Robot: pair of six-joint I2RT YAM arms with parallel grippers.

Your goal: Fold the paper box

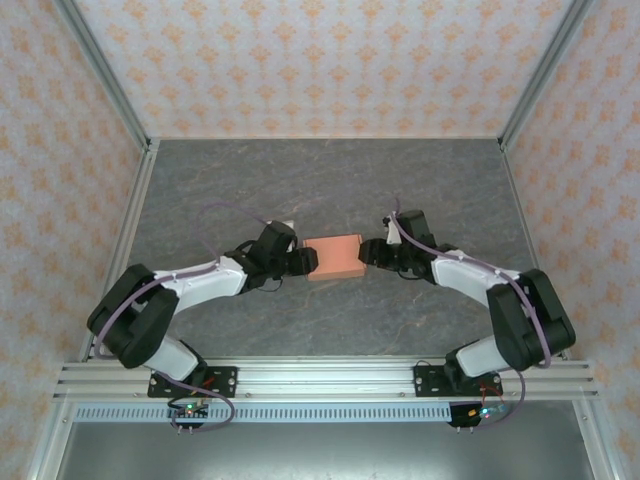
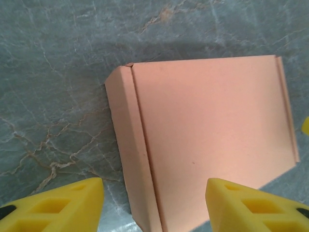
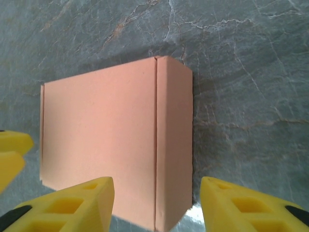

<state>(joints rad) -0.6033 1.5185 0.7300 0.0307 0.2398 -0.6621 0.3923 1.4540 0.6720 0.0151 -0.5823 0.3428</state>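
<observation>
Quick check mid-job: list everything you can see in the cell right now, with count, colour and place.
box: one, salmon-orange, closed up and lying flat at mid-table between the two grippers
table: one, grey marbled, under everything
walls: three, pale with an orange floral pattern, at the back, left and right
rail: one, silver metal, along the near edge with the arm bases on it
arms: two, black and white with purple cables, reaching inward from either side
left gripper: one, yellow fingers, open, at the box's left end
right gripper: one, yellow fingers, open, at the box's right end
</observation>
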